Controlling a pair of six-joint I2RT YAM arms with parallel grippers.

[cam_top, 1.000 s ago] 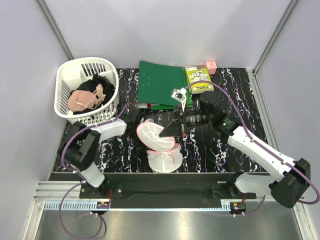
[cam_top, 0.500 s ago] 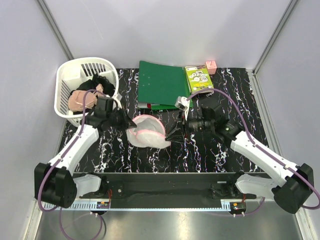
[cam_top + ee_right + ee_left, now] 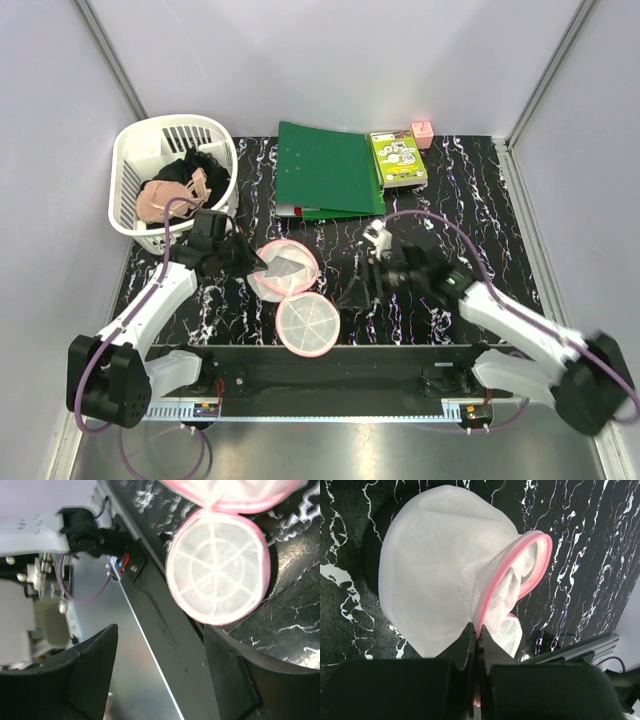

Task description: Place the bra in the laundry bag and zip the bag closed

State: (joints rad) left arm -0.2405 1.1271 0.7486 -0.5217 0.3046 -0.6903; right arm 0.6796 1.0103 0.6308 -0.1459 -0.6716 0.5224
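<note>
The laundry bag [image 3: 285,268] lies open on the black marbled table, and its round mesh lid [image 3: 307,323] is flopped toward the near edge. My left gripper [image 3: 250,262] is shut on the bag's pink rim at its left side. In the left wrist view the pink trim [image 3: 507,572] runs down into the closed jaws of the left gripper [image 3: 479,632]. My right gripper [image 3: 355,290] hovers to the right of the bag, open and empty. In the right wrist view the right gripper [image 3: 160,630] is apart from the lid [image 3: 217,575]. The peach bra [image 3: 165,198] lies in the basket.
The white slotted basket [image 3: 135,150] at the back left also holds black clothing [image 3: 195,165]. A green binder [image 3: 325,170], a green box [image 3: 398,158] and a small pink object [image 3: 422,133] sit at the back. The lid lies close to the table's near edge.
My right gripper let go of the bag, opened and drew back to the right. My left arm swung out and shifted the bag left. The lid fell open toward the near edge.
</note>
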